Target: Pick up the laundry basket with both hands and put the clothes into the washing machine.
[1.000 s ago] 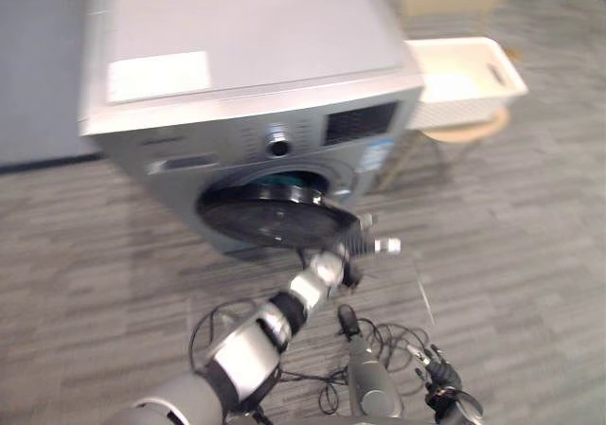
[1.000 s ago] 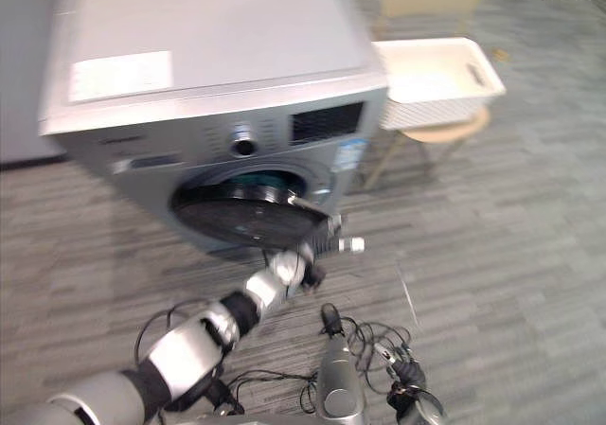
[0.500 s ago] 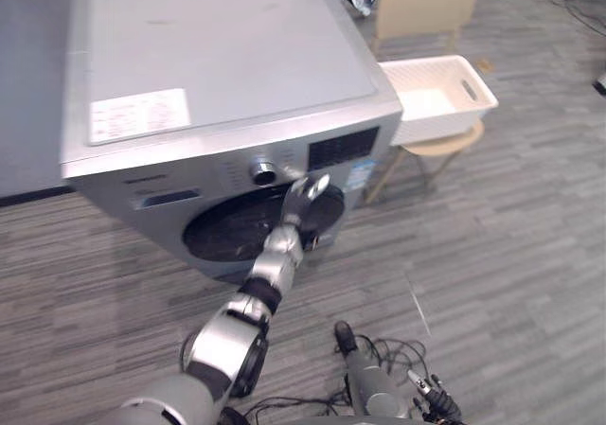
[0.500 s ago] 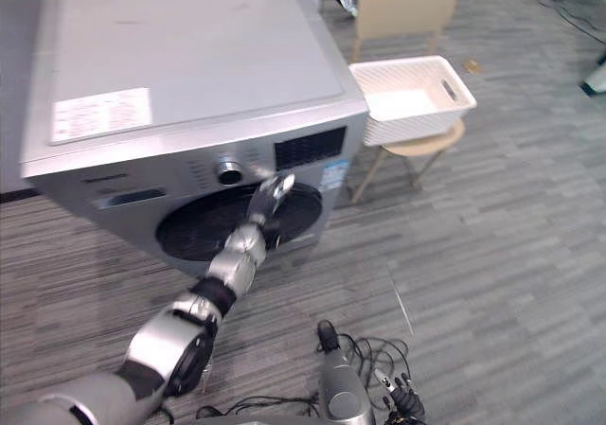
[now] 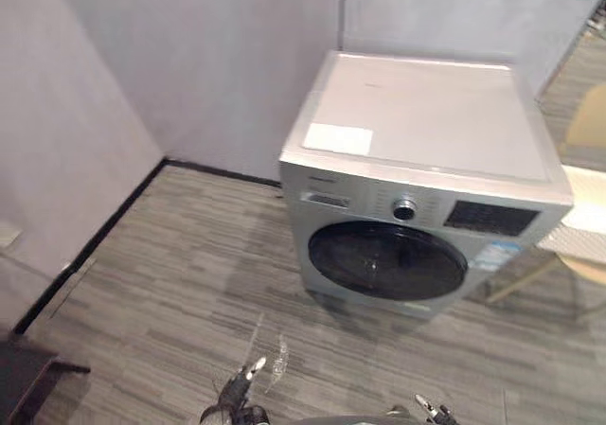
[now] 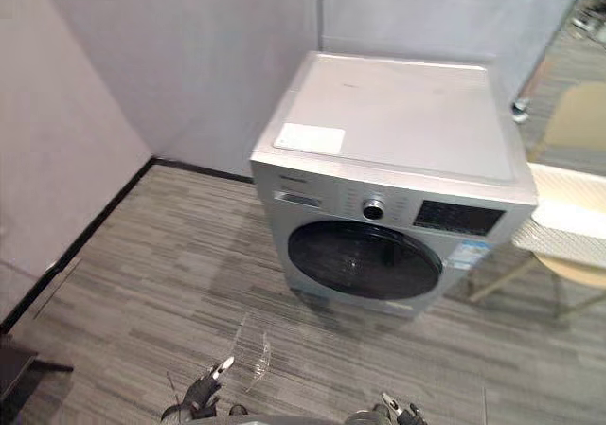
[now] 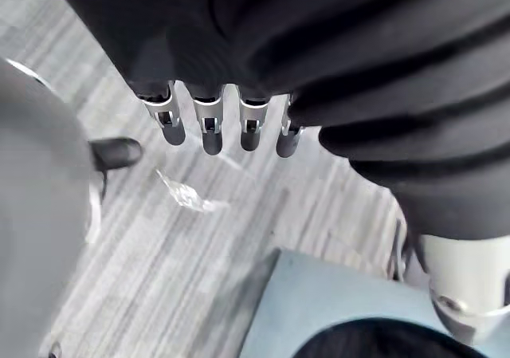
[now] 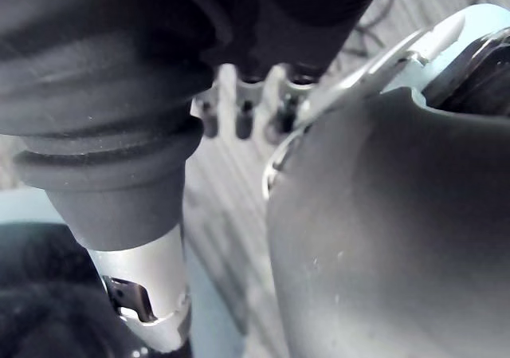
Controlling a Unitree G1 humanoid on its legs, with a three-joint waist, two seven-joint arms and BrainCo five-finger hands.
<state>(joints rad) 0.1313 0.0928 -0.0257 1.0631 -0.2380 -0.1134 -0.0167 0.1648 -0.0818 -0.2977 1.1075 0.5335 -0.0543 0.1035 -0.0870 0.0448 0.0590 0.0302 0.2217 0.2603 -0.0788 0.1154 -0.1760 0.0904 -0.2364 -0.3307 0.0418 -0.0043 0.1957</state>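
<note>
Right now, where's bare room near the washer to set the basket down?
Washing machine top: bare apart from a white label at its front left corner. Floor between the machine's left side and the wall: open. Crowded on the machine's right, where the chair carrying the white basket stands close by.
</note>
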